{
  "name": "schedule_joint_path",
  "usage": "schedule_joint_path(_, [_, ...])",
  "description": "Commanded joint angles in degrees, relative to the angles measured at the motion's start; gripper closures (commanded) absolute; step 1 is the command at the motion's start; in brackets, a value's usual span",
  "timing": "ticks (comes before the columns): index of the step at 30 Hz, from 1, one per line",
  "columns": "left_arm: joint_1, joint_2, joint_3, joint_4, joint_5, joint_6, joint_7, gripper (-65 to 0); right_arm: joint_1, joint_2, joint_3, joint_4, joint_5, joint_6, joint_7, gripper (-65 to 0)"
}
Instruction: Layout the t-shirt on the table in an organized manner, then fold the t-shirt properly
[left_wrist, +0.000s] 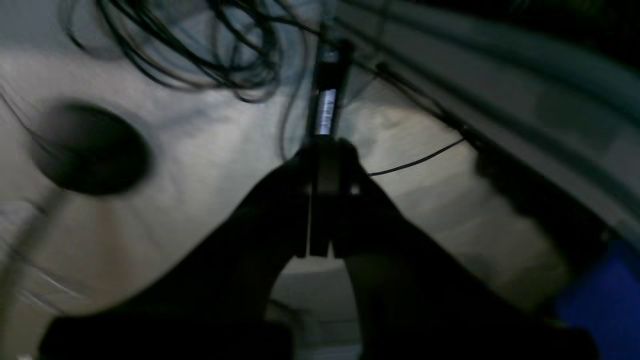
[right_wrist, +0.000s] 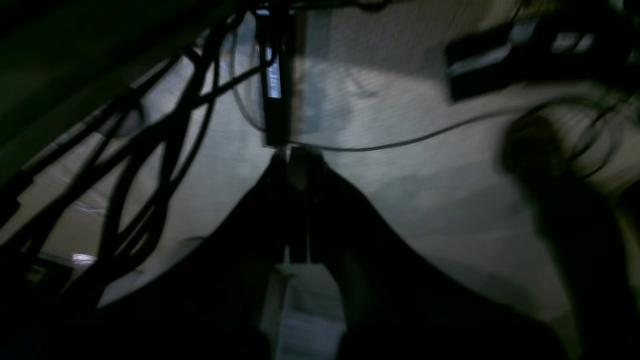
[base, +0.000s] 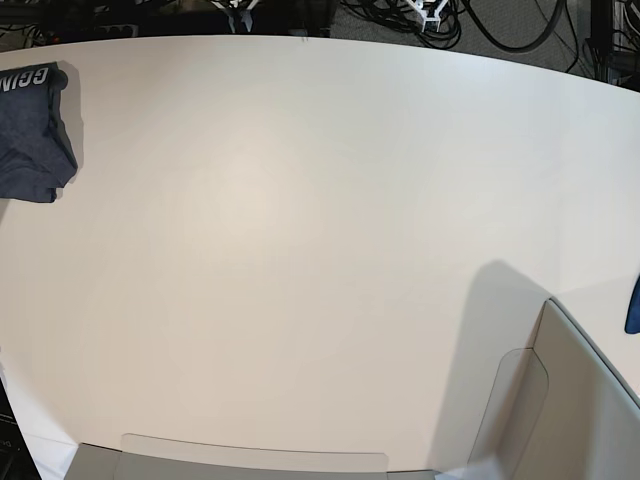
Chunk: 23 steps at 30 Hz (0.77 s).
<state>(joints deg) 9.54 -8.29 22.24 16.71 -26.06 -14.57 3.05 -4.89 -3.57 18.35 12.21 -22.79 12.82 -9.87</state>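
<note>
The dark navy-grey heathered t-shirt with pale block lettering (base: 33, 130) lies bunched at about ten o'clock on the very large off-white smooth tabletop (base: 300, 250), partly running off the base view's left edge. It is neither spread out nor folded, so in my judgement no part of the task is done yet: the laying out and the whole folding remain.

No arm appears above the tabletop. The left gripper (left_wrist: 318, 150) has its dark jaws pressed together with nothing between them, and the right gripper (right_wrist: 295, 155) is closed and empty in the same way (both wrist views are dim and blurred, showing only black cables (left_wrist: 200, 55) over a pale floor).

A small bright blue cloth scrap (base: 633, 305) sits at three o'clock, beside the grey-beige box wall (base: 570, 400).
</note>
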Motion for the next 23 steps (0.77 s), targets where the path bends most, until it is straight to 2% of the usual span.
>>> schedule_joint_path(1, [0.09,-0.72,0.66,0.21,0.35,-0.42,-0.37,0.0,-0.35,-0.43,-0.02,-0.12,-0.38,0.32,-0.11,0.0])
schedule_joint_path(9, [-1.32,-1.07,0.84,0.13,0.35,-0.33,-0.63,0.0,-0.35,-0.51,0.51,0.06,-0.29,0.32,0.07,0.0])
schedule_joint_path(16, [-2.46,-0.8,0.75,0.13,0.17,7.31,-0.81,0.0,0.97,-0.95,0.6,0.23,-0.12,0.24,0.07,0.0])
schedule_joint_path(23, [-2.64,-0.8,0.75,0.13,0.17,7.93,-0.81,0.0,2.2,-2.18,0.6,0.14,-0.12,0.15,-0.11,0.0])
